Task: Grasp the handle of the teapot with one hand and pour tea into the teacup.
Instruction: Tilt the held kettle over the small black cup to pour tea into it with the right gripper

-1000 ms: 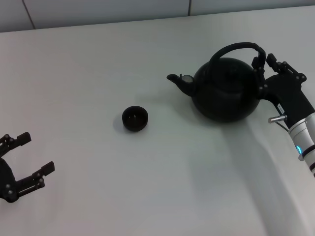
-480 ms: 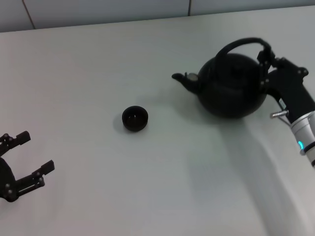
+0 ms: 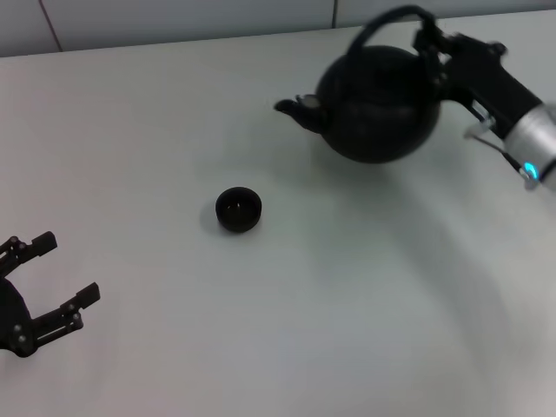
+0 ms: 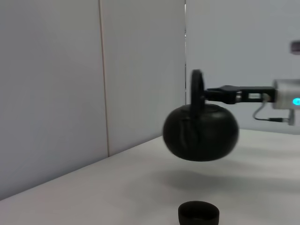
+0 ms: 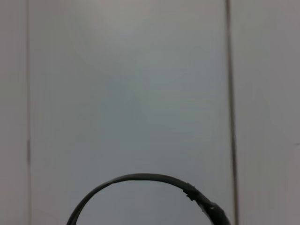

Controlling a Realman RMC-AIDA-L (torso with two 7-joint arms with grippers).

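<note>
Your teapot [image 3: 375, 102] sits in the upper right of the head frame: a big, round, matte-black body with a short curved spout [image 3: 295, 109] pointing toward frame left and a stubby knob just above it. Its thin arched handle [image 3: 389, 18] loops over the top. In the left wrist view the pot [image 4: 200, 132] hangs clear of the table [image 4: 117, 187], with a soft shadow on the surface beneath it, and the handle shows edge-on as a dark upright band. In the right wrist view you see only the arc of the handle [image 5: 140, 178] low in the frame against pale wall panels.

The right gripper [image 3: 432, 39] comes in from the upper right edge and is clamped on the handle at its right end, carrying the pot.

The cup [image 3: 238, 209] stands on the table left of centre in the head frame, a tiny low black bowl, well apart from the pot and below-left of the spout.

The left gripper [image 3: 50, 280] rests at the lower left corner, fingers spread, holding nothing.
</note>
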